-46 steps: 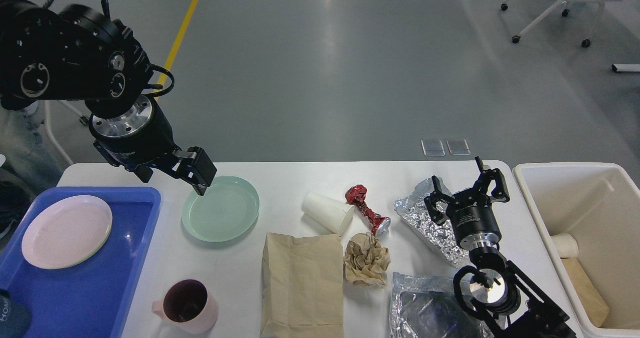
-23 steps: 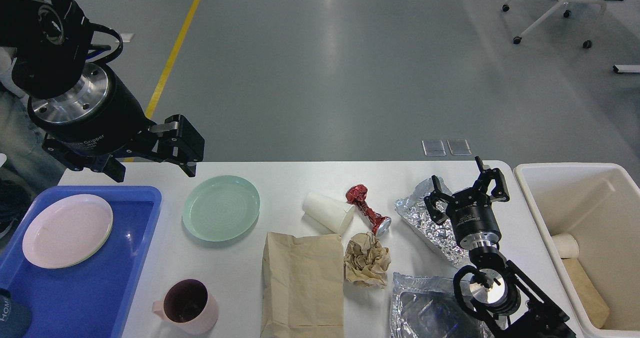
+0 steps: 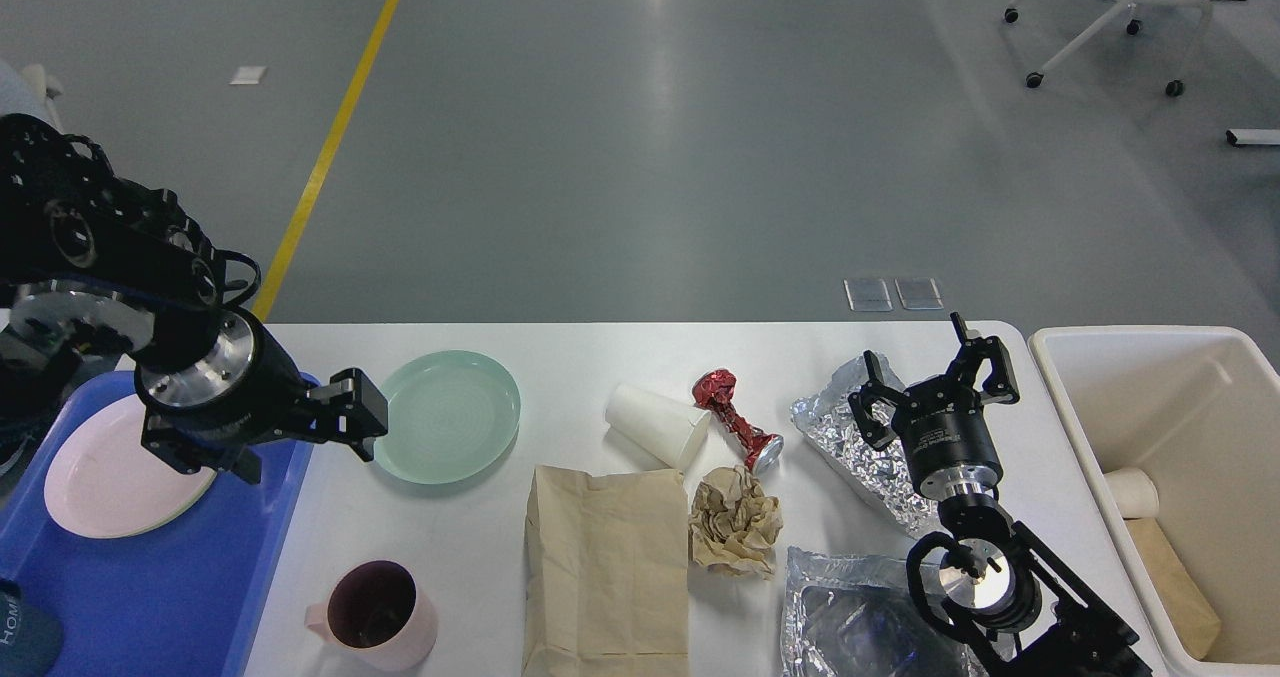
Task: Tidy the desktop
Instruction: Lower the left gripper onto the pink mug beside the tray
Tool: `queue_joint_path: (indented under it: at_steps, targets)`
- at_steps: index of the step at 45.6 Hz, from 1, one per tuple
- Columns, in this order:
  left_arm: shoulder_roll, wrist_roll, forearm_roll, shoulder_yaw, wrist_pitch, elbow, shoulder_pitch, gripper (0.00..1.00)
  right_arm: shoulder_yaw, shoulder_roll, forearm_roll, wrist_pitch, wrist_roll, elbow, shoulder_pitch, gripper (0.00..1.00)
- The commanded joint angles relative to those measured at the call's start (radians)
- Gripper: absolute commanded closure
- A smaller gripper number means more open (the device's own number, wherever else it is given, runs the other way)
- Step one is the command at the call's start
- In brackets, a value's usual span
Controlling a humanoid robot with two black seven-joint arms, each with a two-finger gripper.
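Left gripper [image 3: 345, 419], jaws apart and empty, sits just left of the green plate [image 3: 447, 416]; right gripper [image 3: 935, 382] open, far off.

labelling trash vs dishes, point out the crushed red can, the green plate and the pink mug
crushed red can [image 3: 735, 419], head view, on its twisted middle
green plate [image 3: 447, 429], head view, centre of its face
pink mug [image 3: 378, 614], head view, inside its dark opening
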Motion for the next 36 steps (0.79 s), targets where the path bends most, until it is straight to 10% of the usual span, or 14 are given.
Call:
queue_joint_path:
  at_steps: [1,18,36]
  targets:
    - [0.006,0.085,0.089,-0.114,0.085,0.049,0.143,0.07,0.0,0.0,0.0,0.0,-0.001,0.0,0.0,0.0]
    - [0.066,0.102,0.736,-0.295,0.082,0.089,0.327,0.1,0.0,0.0,0.0,0.0,0.001,0.0,0.0,0.0]
    - [0.058,0.097,0.775,-0.304,0.094,0.147,0.502,0.17,0.0,0.0,0.0,0.0,-0.001,0.0,0.0,0.0]
